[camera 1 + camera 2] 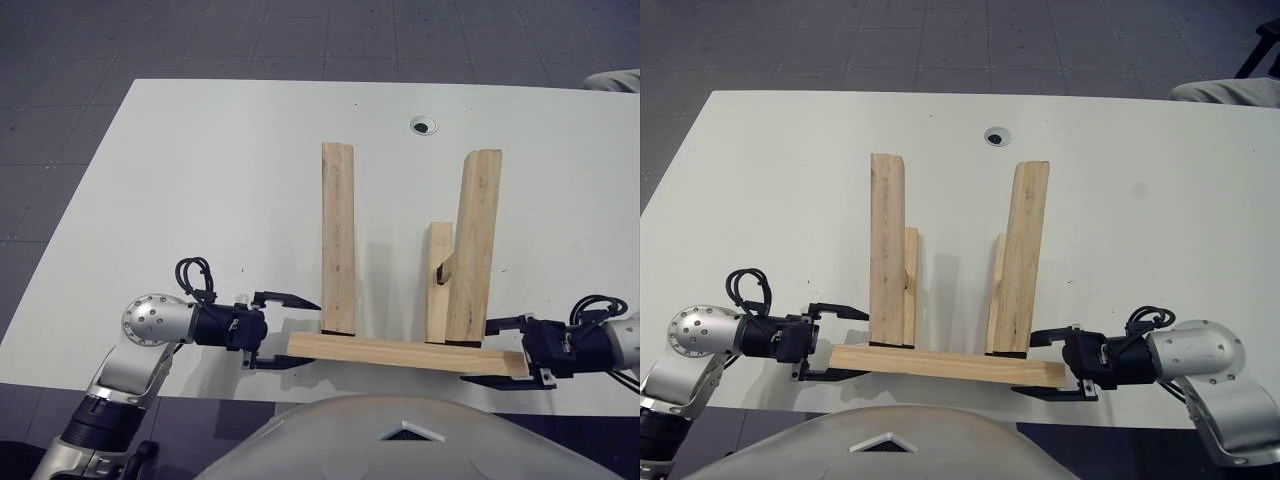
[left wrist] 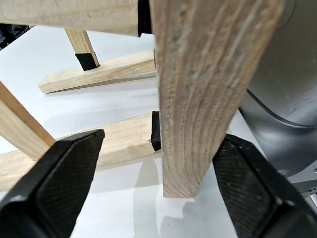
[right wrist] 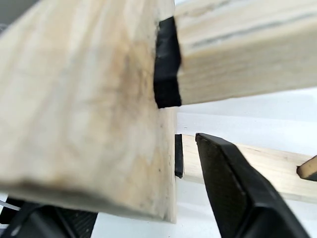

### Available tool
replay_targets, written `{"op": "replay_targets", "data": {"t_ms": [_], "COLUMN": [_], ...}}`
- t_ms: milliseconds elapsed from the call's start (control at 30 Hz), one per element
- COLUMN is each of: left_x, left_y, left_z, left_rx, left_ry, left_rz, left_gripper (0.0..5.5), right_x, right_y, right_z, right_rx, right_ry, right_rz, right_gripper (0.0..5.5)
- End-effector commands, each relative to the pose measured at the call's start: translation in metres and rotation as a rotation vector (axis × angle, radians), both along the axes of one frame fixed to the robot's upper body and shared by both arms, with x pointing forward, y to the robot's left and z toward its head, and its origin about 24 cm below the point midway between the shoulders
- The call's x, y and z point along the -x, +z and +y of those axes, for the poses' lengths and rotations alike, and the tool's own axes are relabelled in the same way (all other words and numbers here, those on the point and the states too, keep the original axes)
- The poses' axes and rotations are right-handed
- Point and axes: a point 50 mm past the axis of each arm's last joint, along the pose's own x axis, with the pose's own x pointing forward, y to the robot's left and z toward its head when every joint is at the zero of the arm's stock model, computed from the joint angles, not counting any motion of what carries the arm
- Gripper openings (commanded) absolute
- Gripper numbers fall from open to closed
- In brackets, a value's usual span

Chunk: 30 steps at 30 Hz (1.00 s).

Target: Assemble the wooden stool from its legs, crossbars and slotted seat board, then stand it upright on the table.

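The wooden stool lies on its side on the white table (image 1: 180,180). Its seat board (image 1: 400,353) stands on edge along the near table edge, and its legs (image 1: 338,235) (image 1: 475,245) point away from me. A short crossbar (image 1: 447,268) joins the right pair of legs. At the board's left end my left gripper (image 1: 285,330) is open, one finger on either side; the pads (image 2: 54,183) stand apart from the wood (image 2: 208,99). The board's right end sits between the fingers of my right gripper (image 1: 500,350), also open, with one finger (image 3: 237,188) clear of the board.
A round cable hole (image 1: 423,125) sits in the table behind the stool. The seat board is close to the near table edge. There is bare table to the left, right and far side of the stool.
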Motion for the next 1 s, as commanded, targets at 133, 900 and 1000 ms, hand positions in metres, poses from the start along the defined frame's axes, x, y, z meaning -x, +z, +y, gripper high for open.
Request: {"op": "replay_targets", "data": {"t_ms": [133,900,1000], "left_x": [-0.002,-0.019,-0.017], "left_y": [0.0,0.027,0.027], "left_z": [-0.001,-0.006,-0.007], "left_rx": [-0.016,0.041,0.021], "left_ry": [0.004,0.096,0.092], "left_rz": [0.044,0.681,0.737], "left_gripper": [2.65,1.38,1.38], "right_x": [-0.007,-0.019,-0.015], "right_y": [0.001,0.003,0.009], "right_z": [0.002,0.023,0.025], "right_rx": [0.011,0.012,-0.032], "right_ry": [-0.013,-0.193,-0.162], "right_rz": [-0.04,0.149,0.309], "right_gripper": [1.63,1.41,1.41]}}
